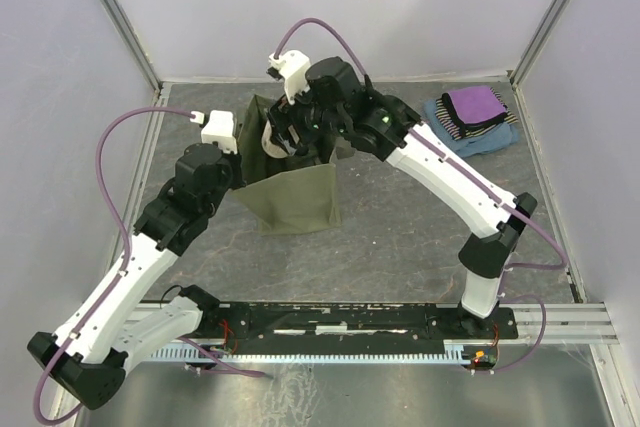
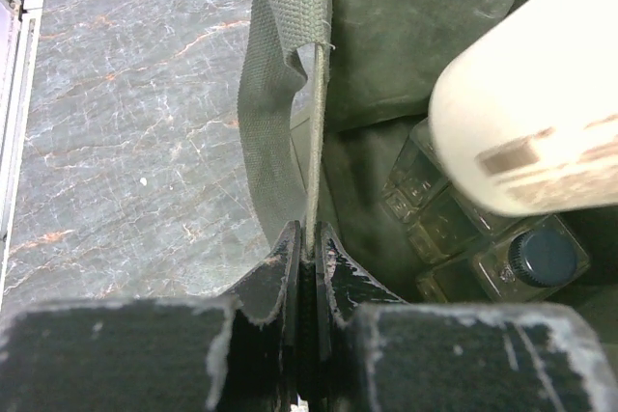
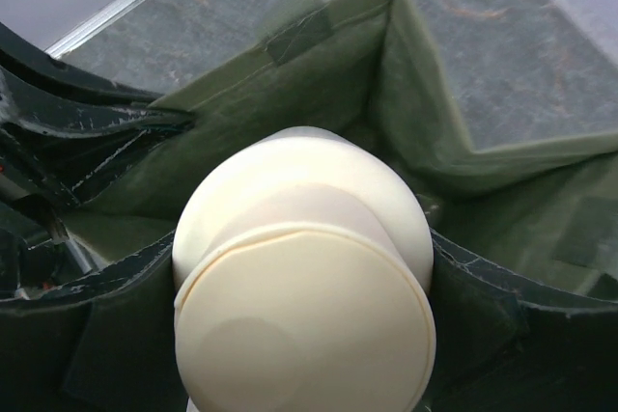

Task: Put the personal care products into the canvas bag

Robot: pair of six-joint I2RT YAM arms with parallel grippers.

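The olive-green canvas bag (image 1: 300, 197) stands open left of the table's middle. My left gripper (image 2: 309, 248) is shut on the bag's left rim (image 2: 317, 142) beside a handle strap (image 2: 275, 74), holding it open. My right gripper (image 3: 304, 267) is shut on the cream-coloured jar (image 3: 304, 296) and holds it over the bag's opening (image 3: 386, 113). In the left wrist view the jar (image 2: 531, 113) hangs above clear glass bottles (image 2: 444, 209) lying on the bag's floor; one shows its dark round cap (image 2: 543, 256).
Folded blue, striped and purple cloths (image 1: 472, 117) lie at the back right. Grey walls enclose the table on three sides. A metal rail (image 1: 360, 322) runs along the near edge by the arm bases.
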